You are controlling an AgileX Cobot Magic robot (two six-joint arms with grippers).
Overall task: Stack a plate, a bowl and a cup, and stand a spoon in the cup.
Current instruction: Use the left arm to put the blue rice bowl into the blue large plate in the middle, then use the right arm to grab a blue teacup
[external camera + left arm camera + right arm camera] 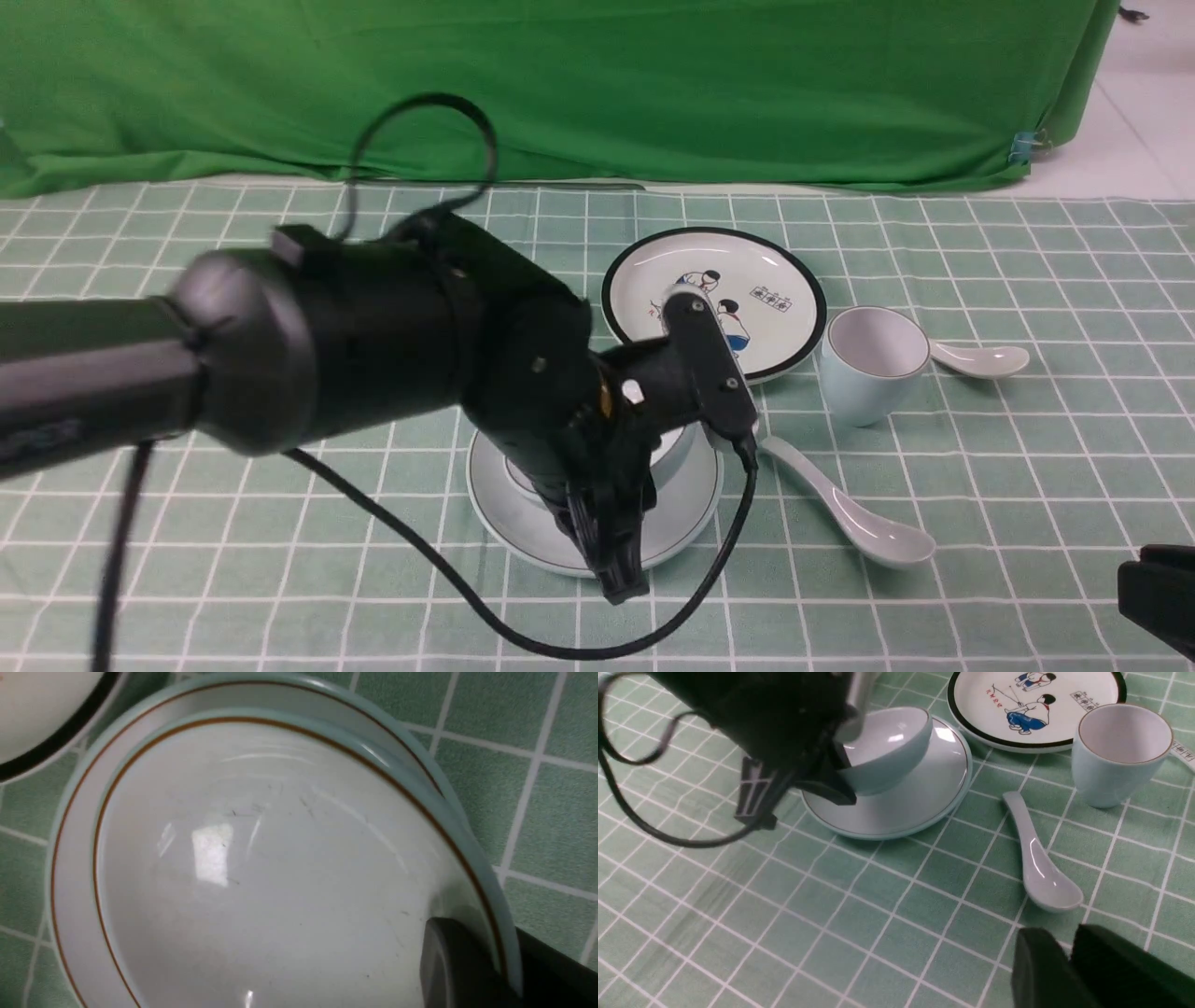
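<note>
Cloth (980,467): green check, covers the whole table.

Left arm (308,345): reaches in from 9 o'clock across the front view and hides much of the stack.

Plate (695,495): lies flat near the table's centre as the base of the stack. This stage looks done.

Picture plate (747,280): black rim and cartoon children, at 1 o'clock from the plain plate and just beside it. Not part of the job.

Bowl (887,751): over the plate, tipped, and off toward the plate's 12 o'clock side rather than centred. I cannot tell whether its foot is fully down. I judge this stage under way and not finished.

Left gripper (504,970): clamped on the bowl's wall, one finger inside the rim and one outside.

Cup (868,364): upright and empty on the cloth at 2 o'clock from the plate, apart from it. Not yet stacked.

Right gripper (1069,956): raised at the table's 5 o'clock corner, jaws drawn together on nothing, well apart from all the crockery.

Spoon (859,518): plain white, lying hollow up on the cloth. Its handle end is near the plate's 3 o'clock edge and its scoop is out toward 4 o'clock. Untouched.

Second spoon (980,357): at the cup's 3 o'clock, partly behind it, with dark print on the handle. Leave it.

Tally: one stage of four is settled. Left to do: seat and release the bowl, set the cup into it, then stand the spoon in the cup.
</note>
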